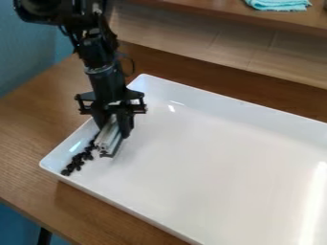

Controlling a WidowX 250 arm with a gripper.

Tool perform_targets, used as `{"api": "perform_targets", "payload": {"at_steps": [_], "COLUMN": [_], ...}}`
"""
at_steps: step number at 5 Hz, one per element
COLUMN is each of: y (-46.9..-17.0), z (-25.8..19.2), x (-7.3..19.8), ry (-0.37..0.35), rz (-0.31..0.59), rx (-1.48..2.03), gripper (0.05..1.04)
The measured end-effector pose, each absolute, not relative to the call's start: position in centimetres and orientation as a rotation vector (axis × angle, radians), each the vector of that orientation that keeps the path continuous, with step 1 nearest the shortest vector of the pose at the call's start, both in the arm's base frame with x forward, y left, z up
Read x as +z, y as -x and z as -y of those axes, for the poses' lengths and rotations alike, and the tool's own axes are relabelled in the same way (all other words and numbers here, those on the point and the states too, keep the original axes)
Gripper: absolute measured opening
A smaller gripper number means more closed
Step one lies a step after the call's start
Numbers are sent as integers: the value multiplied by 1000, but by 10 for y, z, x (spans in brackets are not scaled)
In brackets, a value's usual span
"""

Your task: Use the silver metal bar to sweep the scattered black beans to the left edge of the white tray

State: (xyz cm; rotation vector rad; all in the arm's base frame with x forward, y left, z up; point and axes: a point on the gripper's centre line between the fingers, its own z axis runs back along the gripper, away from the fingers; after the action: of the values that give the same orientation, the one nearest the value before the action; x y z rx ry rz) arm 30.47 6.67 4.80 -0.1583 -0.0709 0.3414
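Two fingers in all, closed upon the ribbed, pale grey bar tool (109,137), with the gripper (114,128) pointing downward and its fingers one on each side of the bar. No wide opening between them, only so much as the thickness of the bar. Held with a tilt, upper end between the fingers, lower end with a dark strip, low over the floor of the white tray (198,153) or touching it; not possible to tell exactly which. Just beside the bar, on its left in the view, a narrow trail of small black pellets (77,161), inside the tray, stretching along the short left wall down toward the near left corner. Close to the gripper also, that same left wall, raised and with rounded corners; so, little room on this side. Toward the right, much more room, with wide flat floor of the tray up to the right border of the view. At the back, the long raised rim, running slantwise from the corner behind the gripper. Under the tray, the brown wooden table (28,119); behind, the pale wood panel (191,38), and higher, at top right, a folded turquoise cloth (279,4) on a wooden shelf (211,8).
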Motion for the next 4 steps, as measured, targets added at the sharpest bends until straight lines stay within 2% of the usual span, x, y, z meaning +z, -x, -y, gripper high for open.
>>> {"api": "perform_targets", "payload": {"at_steps": [1, 2, 3, 4], "y": [-317, -315, -314, -306], "z": [-37, -16, 35, 73], "x": [60, 71, 90, 91], "ry": [171, 172, 152, 123], "rz": [57, 49, 86, 74], "rx": [304, 309, 215, 166], "gripper": [402, 402, 402, 402]}}
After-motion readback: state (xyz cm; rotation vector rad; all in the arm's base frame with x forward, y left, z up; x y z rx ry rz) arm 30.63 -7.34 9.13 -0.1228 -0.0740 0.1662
